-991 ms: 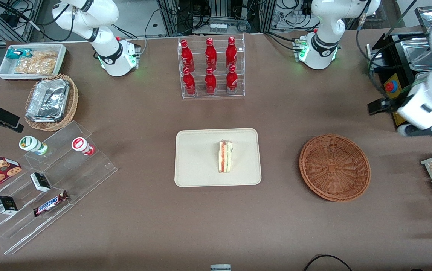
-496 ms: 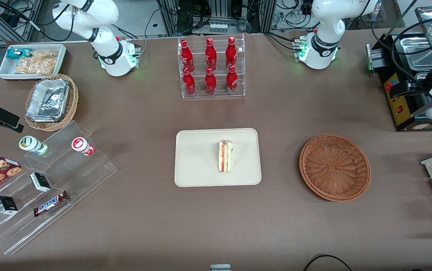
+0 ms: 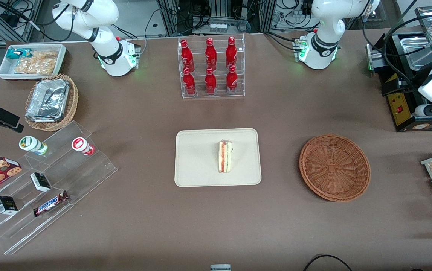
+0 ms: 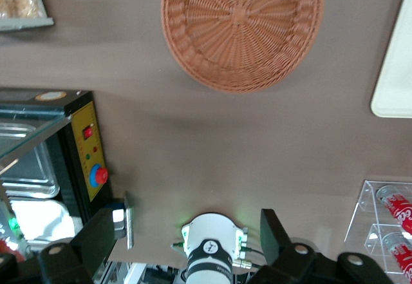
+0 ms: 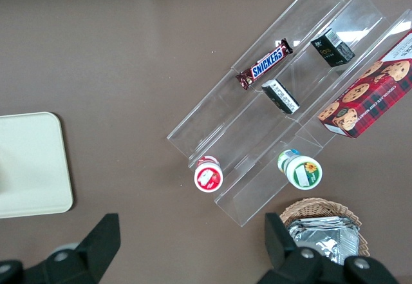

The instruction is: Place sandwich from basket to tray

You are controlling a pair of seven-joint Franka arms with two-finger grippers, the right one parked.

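The sandwich lies on the tray in the middle of the desk, well apart from the gripper. The gripper's jaws are spread wide and hold nothing, high over the desk's working-arm end, with the bare basket between them and the tray

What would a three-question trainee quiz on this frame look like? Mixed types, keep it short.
1. True or false: the sandwich lies on the tray.
2. What is in the basket? A) the sandwich B) foil containers C) nothing
3. Fill in: the gripper is open, holding ____, high over the working arm's end of the table.

Key: 1 true; 2 C; 3 nothing.
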